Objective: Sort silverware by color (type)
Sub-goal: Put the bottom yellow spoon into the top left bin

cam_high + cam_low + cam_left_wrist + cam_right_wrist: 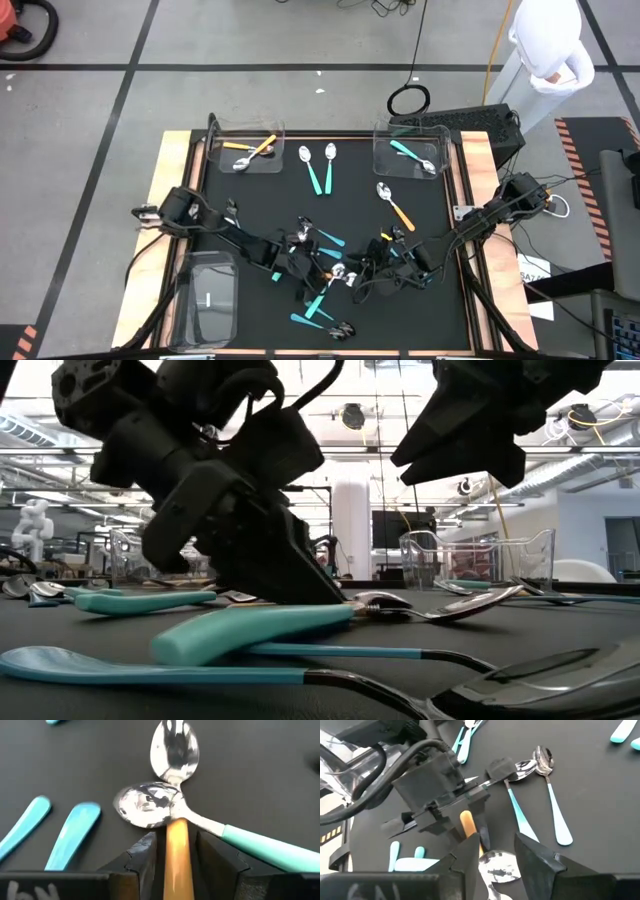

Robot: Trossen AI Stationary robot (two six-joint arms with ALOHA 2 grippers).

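Observation:
My left gripper (176,862) (325,270) is low over the mat's near middle, open around an orange-handled spoon (150,807) with a silver bowl. A teal-handled spoon (175,750) lies crossed over that spoon's neck. My right gripper (497,852) (368,268) is open and faces the left one. The spoon's bowl (497,866) shows between its fingers. In the low view it hangs raised (460,430), clear of the table. More teal spoons (320,305) lie near the grippers. Two teal ones (318,170) and an orange one (395,207) lie farther back. My left gripper has the spoon's orange handle (176,842) between its two open fingers, just behind the bowl. The fingers (145,857) run along the handle and slant down from the table's left. The bowl (142,805) rests low, on the mat.
Clear bins stand at the mat's far left (250,148), holding an orange spoon, and far right (410,150), holding a teal one. Another clear bin (205,300) sits at the near left. Silver-headed utensils (345,328) lie by the near edge. A white figure (545,45) stands beyond the table.

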